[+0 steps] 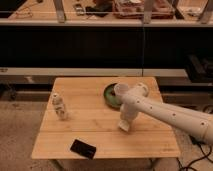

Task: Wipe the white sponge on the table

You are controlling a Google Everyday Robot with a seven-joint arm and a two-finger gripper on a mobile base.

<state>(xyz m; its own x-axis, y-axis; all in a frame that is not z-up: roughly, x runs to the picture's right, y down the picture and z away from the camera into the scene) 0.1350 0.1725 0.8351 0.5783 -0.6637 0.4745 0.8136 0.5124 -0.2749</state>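
The gripper (123,125) is pointing down at the table (90,131), a little right of the middle of the top and nearer the front edge than the back. Its fingers are closing tight on the sponge (123,128), a small pale block showing at the tip and touching the wood; the join between fingers and sponge is hard to make out, since both are looking much the same colour.

The white arm (165,112) is reaching in from the lower right, rising to a bent joint above the right half of the top and then dropping steeply to the gripper. Just behind that joint a dark green dish (108,98) is sitting near the back edge, and a white cup (120,90) is standing on its right side, with the arm partly covering both.

On the left half of the top, well apart from the gripper, a small clear plastic bottle is standing upright. A black phone (83,148) is lying flat near the front edge, left of the gripper and turned at a slant to the planks.

Behind the table a long dark counter (100,50) is running across the view, with a cluttered shelf above it. A speckled floor (20,130) is showing to the left, and a dark cable (200,161) is trailing over it at the lower right
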